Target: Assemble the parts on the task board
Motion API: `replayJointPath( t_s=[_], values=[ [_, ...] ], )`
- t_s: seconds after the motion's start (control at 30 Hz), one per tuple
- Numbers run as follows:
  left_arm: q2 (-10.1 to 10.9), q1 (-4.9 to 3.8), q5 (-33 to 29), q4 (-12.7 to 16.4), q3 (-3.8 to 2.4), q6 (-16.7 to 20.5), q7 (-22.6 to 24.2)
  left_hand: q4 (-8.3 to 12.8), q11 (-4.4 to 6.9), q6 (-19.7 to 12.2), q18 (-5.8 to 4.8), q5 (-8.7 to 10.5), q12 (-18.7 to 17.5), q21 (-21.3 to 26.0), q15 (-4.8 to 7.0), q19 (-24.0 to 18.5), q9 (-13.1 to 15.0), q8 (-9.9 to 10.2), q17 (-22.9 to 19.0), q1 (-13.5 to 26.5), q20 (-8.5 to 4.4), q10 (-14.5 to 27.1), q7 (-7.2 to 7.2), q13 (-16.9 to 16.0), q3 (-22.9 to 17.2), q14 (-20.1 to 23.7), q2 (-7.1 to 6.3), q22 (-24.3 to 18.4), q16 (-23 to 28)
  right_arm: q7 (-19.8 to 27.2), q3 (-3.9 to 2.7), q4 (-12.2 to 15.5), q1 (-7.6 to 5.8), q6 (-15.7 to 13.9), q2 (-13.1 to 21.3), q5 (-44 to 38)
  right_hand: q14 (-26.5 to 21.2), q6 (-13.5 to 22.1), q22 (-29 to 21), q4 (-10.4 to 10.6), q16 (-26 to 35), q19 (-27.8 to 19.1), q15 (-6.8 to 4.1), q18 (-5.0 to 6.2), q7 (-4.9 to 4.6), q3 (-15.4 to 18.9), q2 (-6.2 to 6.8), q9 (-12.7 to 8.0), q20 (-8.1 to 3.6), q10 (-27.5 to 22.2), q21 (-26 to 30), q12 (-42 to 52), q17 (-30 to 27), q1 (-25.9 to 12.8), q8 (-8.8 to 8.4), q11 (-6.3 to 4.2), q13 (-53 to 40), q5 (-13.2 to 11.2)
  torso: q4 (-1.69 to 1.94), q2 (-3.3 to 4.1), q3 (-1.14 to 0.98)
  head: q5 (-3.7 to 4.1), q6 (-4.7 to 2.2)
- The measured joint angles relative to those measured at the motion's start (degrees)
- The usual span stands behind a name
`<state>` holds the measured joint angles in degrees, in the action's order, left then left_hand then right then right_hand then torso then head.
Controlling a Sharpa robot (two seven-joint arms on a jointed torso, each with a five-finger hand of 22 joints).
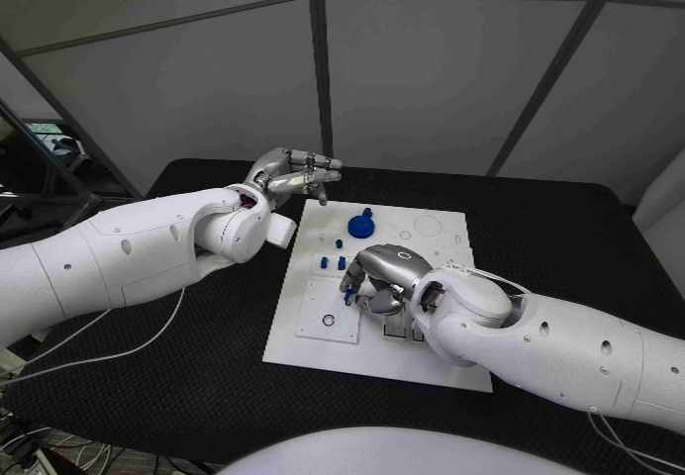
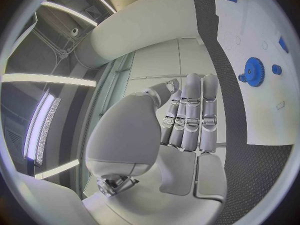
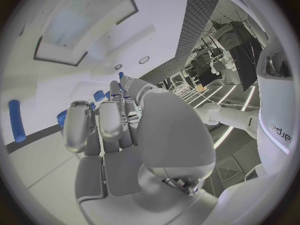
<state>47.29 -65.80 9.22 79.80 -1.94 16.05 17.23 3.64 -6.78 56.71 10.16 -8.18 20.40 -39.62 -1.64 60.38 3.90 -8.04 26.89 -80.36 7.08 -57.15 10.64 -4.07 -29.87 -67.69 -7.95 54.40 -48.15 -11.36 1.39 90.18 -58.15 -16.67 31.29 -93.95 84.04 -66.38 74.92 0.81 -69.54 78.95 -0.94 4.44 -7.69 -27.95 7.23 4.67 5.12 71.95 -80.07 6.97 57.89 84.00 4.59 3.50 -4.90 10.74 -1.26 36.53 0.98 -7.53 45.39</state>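
- Board (image 1: 429,346) is lying at the centre of the table (image 1: 571,247).
- Left hand (image 1: 293,176) is hovering off the board's 11 o'clock corner, fingers together, holding nothing.
- Right hand (image 1: 383,277) is curling over mid-board; it is gripping a small blue peg.
- Gear (image 1: 361,225) is sitting at 12 o'clock from the right hand.

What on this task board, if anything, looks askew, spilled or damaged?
Nothing stands out. The task board lies flat on the black table; the blue gear and small blue parts sit on it, none visibly broken.
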Motion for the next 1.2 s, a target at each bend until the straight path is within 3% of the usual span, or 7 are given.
replayJointPath(
  t_s=[0.43,1.2],
  values=[
    [0.26,-0.02,-0.01,0.07,0.0,-0.02,-0.05,0.0,0.0,0.0,0.0,0.0,0.0,0.0,0.0,0.0,0.0,0.0,-0.06,0.06,0.0,0.0,0.0,0.0,0.0,0.0,0.06,0.0,0.0,-0.77,0.04,0.03,0.06,2.0,-0.1,-0.9,0.0,-0.12,-0.01,-0.01,0.0,0.0,0.0,0.0,-0.12,0.01,0.0,0.04,0.0,0.0,0.0,0.0,-0.11,0.0,-0.16,0.0,-0.05,0.0,0.04,-0.02,0.04,-0.55,0.4],
    [0.15,-0.03,-0.04,0.11,0.0,-0.12,-0.13,0.0,0.0,0.0,0.0,0.0,0.0,0.0,0.0,0.0,0.01,0.0,-0.05,0.06,0.0,0.0,0.0,0.0,0.0,0.0,0.06,0.0,0.0,-1.73,0.06,-0.88,0.41,3.31,-1.27,-2.56,0.0,-0.09,-0.01,-0.01,0.0,-0.01,0.0,0.0,-0.09,0.02,-0.08,-0.01,0.0,0.0,0.0,-0.01,-0.18,-0.09,-0.14,0.0,-0.14,-0.02,-0.07,0.0,0.03,-0.31,0.62]
  ],
)
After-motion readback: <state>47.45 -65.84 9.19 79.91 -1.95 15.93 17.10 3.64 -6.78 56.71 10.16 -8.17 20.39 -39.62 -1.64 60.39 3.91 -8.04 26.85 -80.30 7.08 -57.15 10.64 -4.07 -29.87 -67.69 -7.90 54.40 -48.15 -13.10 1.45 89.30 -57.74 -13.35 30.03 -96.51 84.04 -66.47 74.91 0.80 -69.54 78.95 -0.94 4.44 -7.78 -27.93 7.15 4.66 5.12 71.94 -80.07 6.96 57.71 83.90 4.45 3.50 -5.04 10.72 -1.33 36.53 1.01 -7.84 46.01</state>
